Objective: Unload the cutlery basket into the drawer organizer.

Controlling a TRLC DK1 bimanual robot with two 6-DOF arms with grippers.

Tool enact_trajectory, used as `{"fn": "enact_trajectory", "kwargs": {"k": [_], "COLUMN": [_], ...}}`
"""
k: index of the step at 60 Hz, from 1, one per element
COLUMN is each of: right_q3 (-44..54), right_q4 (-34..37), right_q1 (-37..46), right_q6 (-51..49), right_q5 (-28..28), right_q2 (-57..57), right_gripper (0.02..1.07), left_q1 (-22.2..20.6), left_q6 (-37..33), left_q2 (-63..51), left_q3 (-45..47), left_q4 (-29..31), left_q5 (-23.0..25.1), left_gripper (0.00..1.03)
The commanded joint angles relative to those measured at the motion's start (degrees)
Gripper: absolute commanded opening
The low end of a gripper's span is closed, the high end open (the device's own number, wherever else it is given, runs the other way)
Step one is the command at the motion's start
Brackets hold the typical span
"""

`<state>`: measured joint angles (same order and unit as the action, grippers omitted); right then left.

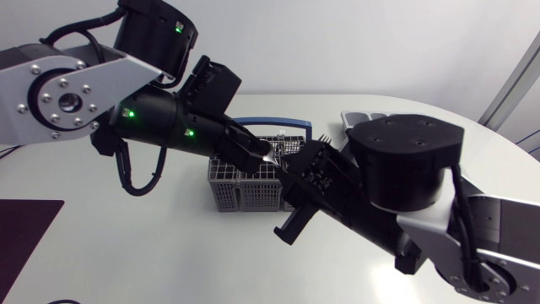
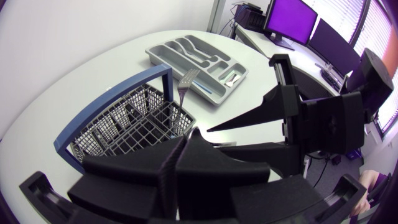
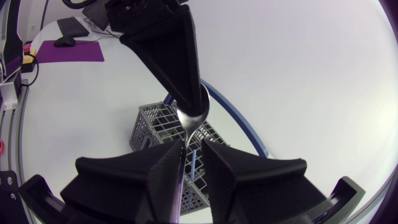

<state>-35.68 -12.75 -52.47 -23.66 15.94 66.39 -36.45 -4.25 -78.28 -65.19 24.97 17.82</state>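
A grey wire cutlery basket [image 1: 226,184] with a blue handle [image 2: 155,71] stands mid-table. Above it my left gripper [image 1: 263,154] is shut on the wide end of a silver, spoon-like cutlery piece [image 3: 193,118]. Its thin stem runs down between the fingers of my right gripper [image 3: 191,149], which stand narrowly apart on either side of it. A fork [image 2: 186,81] stands tines-up in the basket [image 2: 124,124], ahead of the left gripper [image 2: 180,140]. The grey drawer organizer [image 2: 180,53] lies beyond the basket with a small silver piece [image 2: 233,76] in one compartment.
In the head view my right arm covers most of the organizer [image 1: 359,116]. A dark purple mat [image 1: 25,228] lies at the table's near left. The two grippers meet tip to tip right over the basket.
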Motion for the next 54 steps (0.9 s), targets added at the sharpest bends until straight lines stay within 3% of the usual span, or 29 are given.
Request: {"fn": "enact_trajectory", "kwargs": {"k": [1,11,54], "right_q3": [0.44,0.53,1.32], "right_q4": [-0.96,-1.05,-0.87], "right_q1": [-0.44,-0.53,-0.53], "right_q6": [-1.04,-1.04,-0.69], "right_q5": [0.93,1.55,2.86], "right_q2": [1.29,1.9,2.69], "right_gripper": [0.29,0.21,0.15], "left_q1": [-0.12,-0.2,-0.2], "left_q6": [0.82,0.82,1.09], "left_q2": [-1.0,-0.91,-0.82], "left_q3": [-0.03,-0.03,-0.99], "left_q4": [0.25,0.34,0.87], "left_q5": [0.81,0.81,0.81], "left_gripper": [0.18,0.18,0.21]}}
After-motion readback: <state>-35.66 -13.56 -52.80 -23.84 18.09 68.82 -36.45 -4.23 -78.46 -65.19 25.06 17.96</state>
